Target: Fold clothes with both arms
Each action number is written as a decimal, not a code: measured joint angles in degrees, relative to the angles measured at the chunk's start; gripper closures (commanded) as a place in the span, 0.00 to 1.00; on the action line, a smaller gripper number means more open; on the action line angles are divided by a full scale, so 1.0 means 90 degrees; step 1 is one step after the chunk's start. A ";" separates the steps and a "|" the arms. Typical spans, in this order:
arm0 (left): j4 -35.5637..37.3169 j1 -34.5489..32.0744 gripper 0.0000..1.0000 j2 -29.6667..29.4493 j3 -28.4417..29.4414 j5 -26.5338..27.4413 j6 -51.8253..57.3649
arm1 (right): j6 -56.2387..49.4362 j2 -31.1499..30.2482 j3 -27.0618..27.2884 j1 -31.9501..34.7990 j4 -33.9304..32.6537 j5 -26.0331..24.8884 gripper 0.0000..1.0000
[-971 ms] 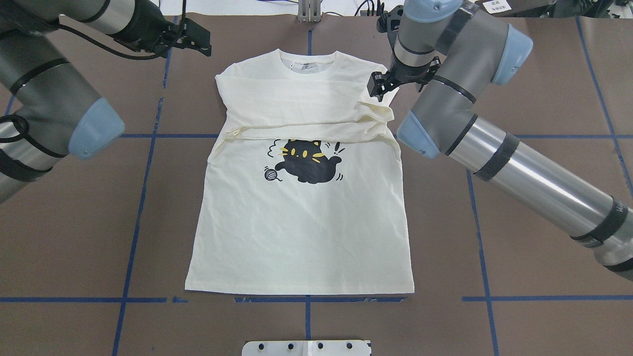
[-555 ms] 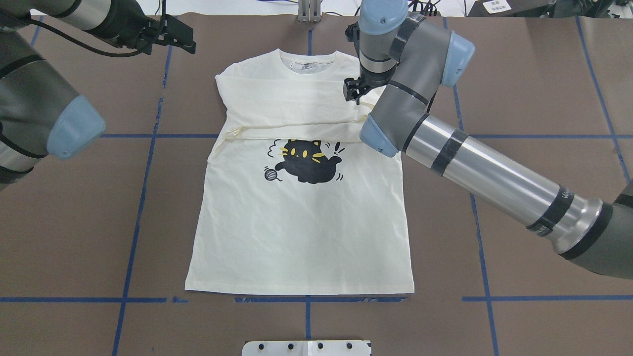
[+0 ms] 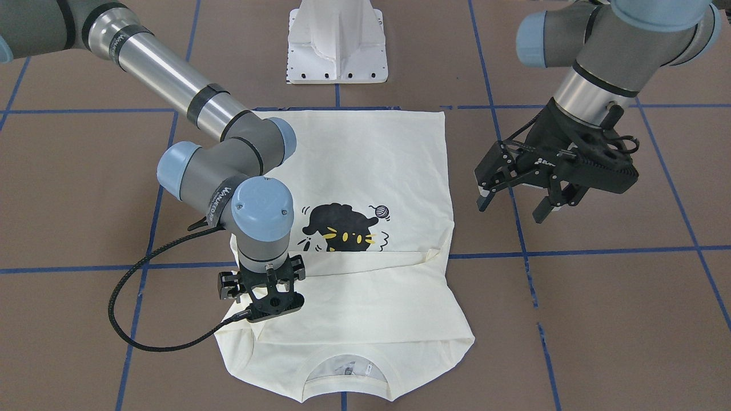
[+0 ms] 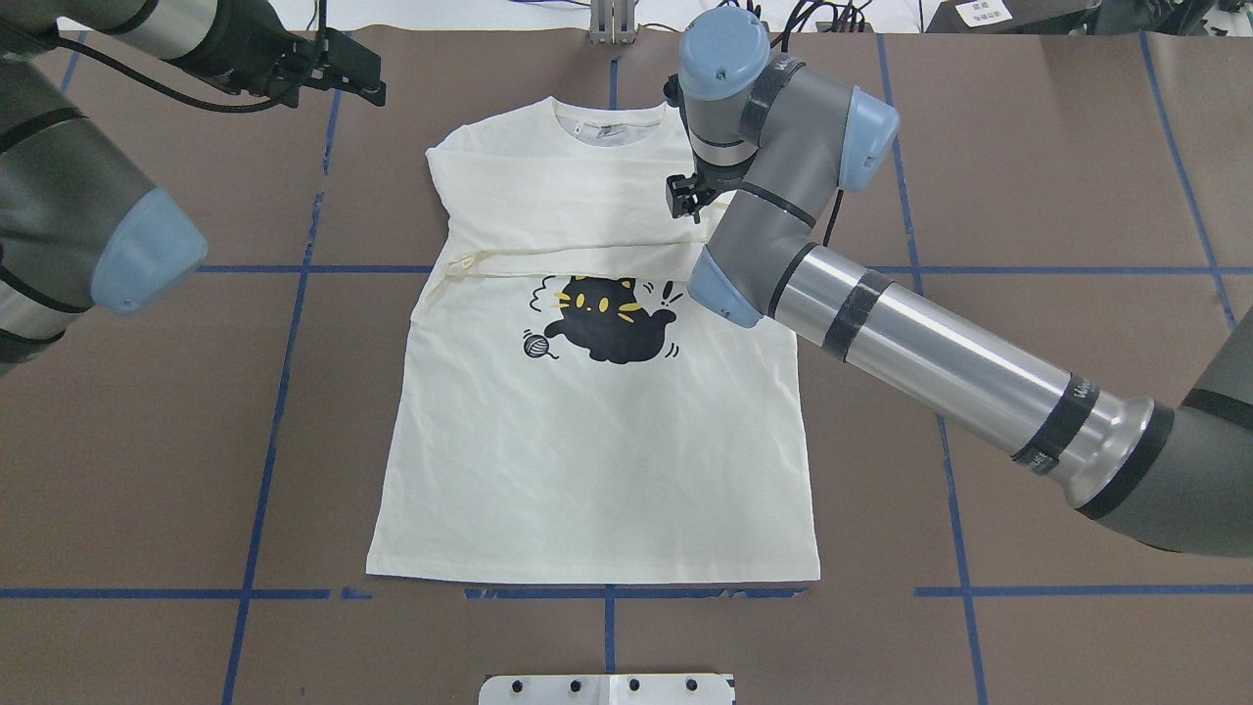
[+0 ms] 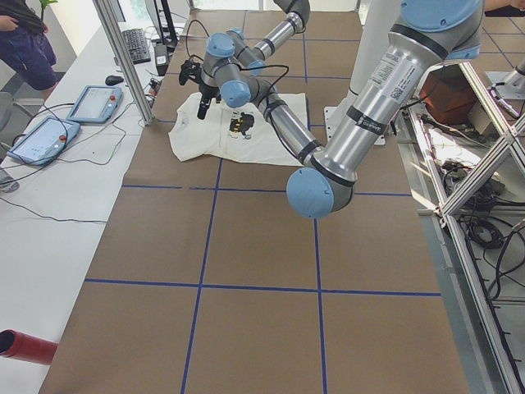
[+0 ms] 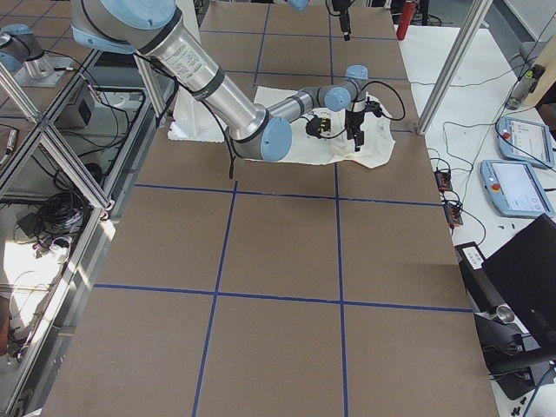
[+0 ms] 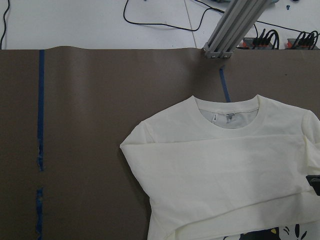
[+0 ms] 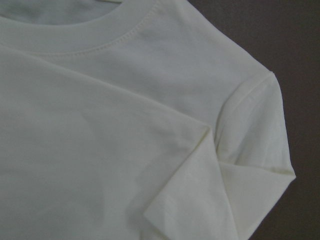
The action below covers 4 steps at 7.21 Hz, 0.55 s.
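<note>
The cream T-shirt (image 4: 587,470) lies flat on the brown table, cat print (image 4: 607,318) up and collar at the far side. Its sleeves are folded across the chest. It also shows in the front view (image 3: 371,160). My right gripper (image 3: 267,308) points straight down, low over the shirt's chest near its right shoulder. Its fingers are open. The right wrist view shows only part of the collar, the shoulder seam and a folded sleeve cuff (image 8: 180,200) close up. My left gripper (image 3: 511,208) is open and empty, above the bare table beside the shirt's left shoulder (image 7: 135,147).
The white pedestal base (image 3: 337,45) stands at the near edge behind the shirt's hem. An aluminium post (image 7: 232,27) stands at the far edge beyond the collar. Blue tape lines (image 4: 274,392) grid the table. Teach pendants (image 5: 45,135) lie on the side bench.
My right arm has swung a little left and come lower over the shirt's chest. My left gripper has drawn back a little toward the far left corner.
</note>
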 measured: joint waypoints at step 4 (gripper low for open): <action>-0.0009 0.0017 0.00 -0.0008 0.0019 -0.0010 -0.0007 | -0.0016 0.0022 -0.0151 -0.0005 0.0001 -0.0391 0.00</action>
